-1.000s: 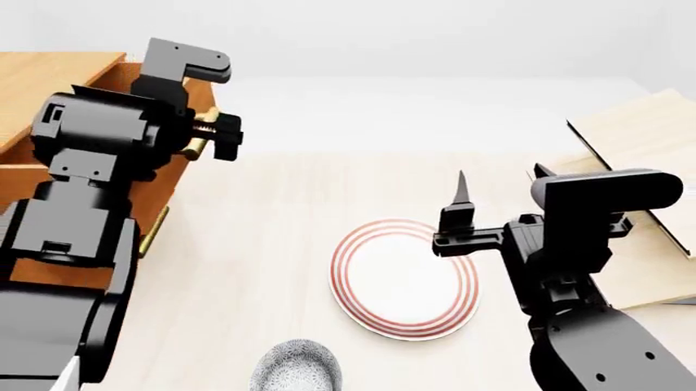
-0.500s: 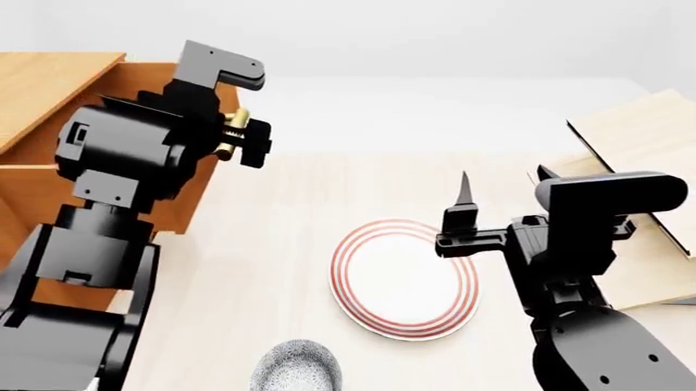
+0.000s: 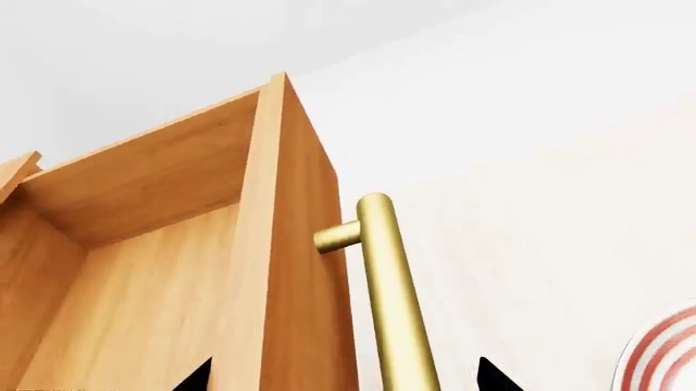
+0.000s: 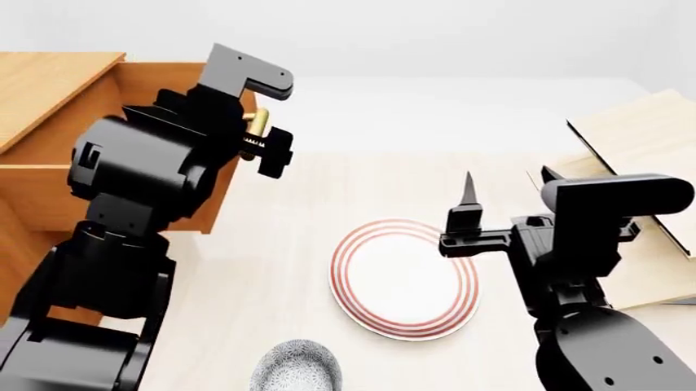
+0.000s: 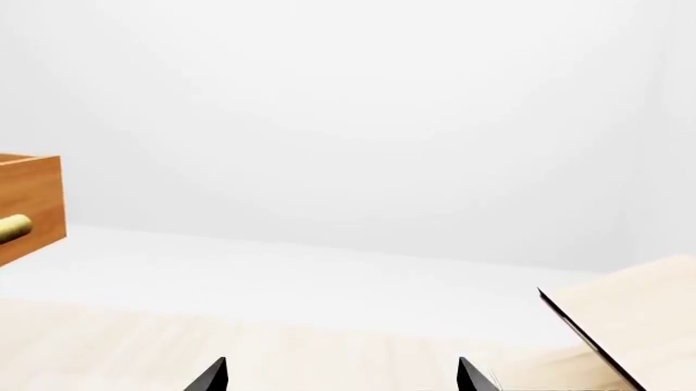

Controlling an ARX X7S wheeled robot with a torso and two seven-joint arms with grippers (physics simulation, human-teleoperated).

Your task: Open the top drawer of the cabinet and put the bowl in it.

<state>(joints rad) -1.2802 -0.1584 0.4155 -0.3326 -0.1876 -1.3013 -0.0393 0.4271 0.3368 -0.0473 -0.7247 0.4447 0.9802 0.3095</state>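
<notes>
The cabinet (image 4: 44,90) is seen at the far left of the table (image 4: 272,244), with the top drawer (image 4: 163,187) pulled well out so its wooden inside is exposed in the left wrist view. The drawer is judged stiff and moderately heavy, best held by its brass handle (image 3: 392,301). The left gripper (image 4: 266,142) is placed at that handle, with the bar seen between the two finger tips in the wrist view; whether it is clamped or loosened cannot be told. A red-ringed plate (image 4: 405,278) is set mid-table, and a pale plank rack (image 4: 636,155) at the right. The right gripper (image 4: 506,191) is held spread and empty to the right of the plate. The bowl (image 4: 296,366) is seen at the near edge, well apart from both grippers; it is judged light, rigid, smooth and breakable, best pinched at the rim.
</notes>
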